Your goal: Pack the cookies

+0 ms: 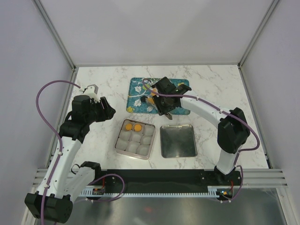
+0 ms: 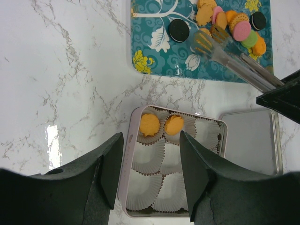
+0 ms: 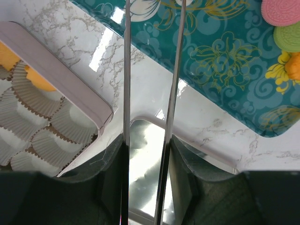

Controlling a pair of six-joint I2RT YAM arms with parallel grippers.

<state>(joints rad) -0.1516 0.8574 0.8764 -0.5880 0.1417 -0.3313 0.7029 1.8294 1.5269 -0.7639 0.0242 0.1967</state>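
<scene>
The marble table [image 1: 93, 89] carried a teal tray [image 2: 159, 61] at the middle of its far edge. Nearer lay an open tin [image 2: 129, 154] of paper cups, its lid [image 1: 178, 140] just to its right. The left gripper [image 2: 151, 140] hung to the left of the tin, fingers apart and empty. The right gripper [image 3: 146, 168] clasped tongs [image 2: 234, 61], whose blades stood apart, tips among the cookies [image 2: 234, 23]. I cannot tell whether they pinched one. The cookies lay heaped toward the tray's right side. Two orange ones [image 2: 150, 125] filled the left and middle cups of the tin's far row.
</scene>
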